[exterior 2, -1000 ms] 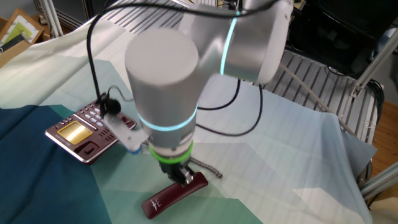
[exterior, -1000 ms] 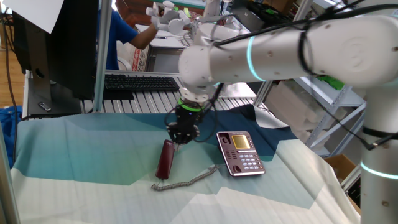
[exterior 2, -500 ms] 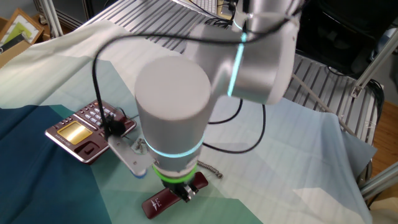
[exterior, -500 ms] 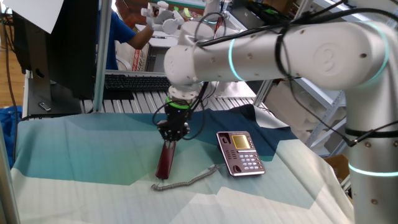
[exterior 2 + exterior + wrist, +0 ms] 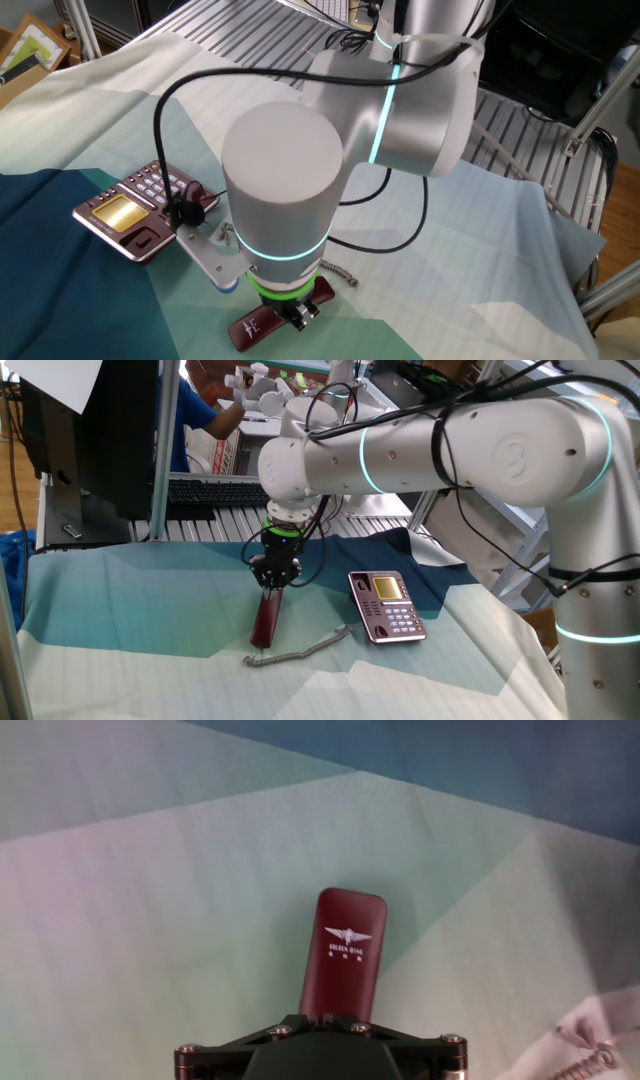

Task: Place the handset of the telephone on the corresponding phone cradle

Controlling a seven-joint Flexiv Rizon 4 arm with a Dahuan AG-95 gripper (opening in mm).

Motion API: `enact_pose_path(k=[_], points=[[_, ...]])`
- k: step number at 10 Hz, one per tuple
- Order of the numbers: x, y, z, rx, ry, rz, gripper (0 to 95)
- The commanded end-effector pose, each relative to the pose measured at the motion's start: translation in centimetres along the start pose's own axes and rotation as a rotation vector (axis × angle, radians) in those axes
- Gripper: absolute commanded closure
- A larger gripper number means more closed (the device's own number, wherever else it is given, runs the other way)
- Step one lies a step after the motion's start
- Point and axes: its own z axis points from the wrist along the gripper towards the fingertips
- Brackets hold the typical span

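Dark red handset [image 5: 345, 955] bears a white winged emblem, lettering perhaps "GOLDEN".

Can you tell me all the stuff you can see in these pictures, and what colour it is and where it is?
handset: one, dark red, lying flat on the cloth under the pincer.
coiled cord: one, grey, on the cloth running from the handset toward the telephone.
telephone: one, maroon with silver buttons, on the cloth beside the handset, cradle empty.
cloth: one, teal and white, covering the table.
keyboard: one, black, behind the table.
person: one, blue shirt, far back.
arm: one, white with glowing rings, reaching over the table.
pincer: one, black, shut, pointing down at the handset.
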Motion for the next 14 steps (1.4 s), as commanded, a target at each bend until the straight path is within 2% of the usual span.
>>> enact_pose_path(k=[1,2,4,5,6,14], points=[[-0.04,-0.05,-0.02,0.002,0.001,0.006,95.0],[-0.04,-0.05,-0.02,0.002,0.000,0.030,95.0],[-0.05,-0.05,-0.02,0.005,-0.001,0.055,57.0],[-0.05,-0.06,-0.02,0.005,-0.002,0.070,57.0],[-0.07,-0.06,-0.01,0.007,-0.003,0.074,38.0],[-0.70,-0.31,0.38,-0.003,0.003,0.067,38.0]])
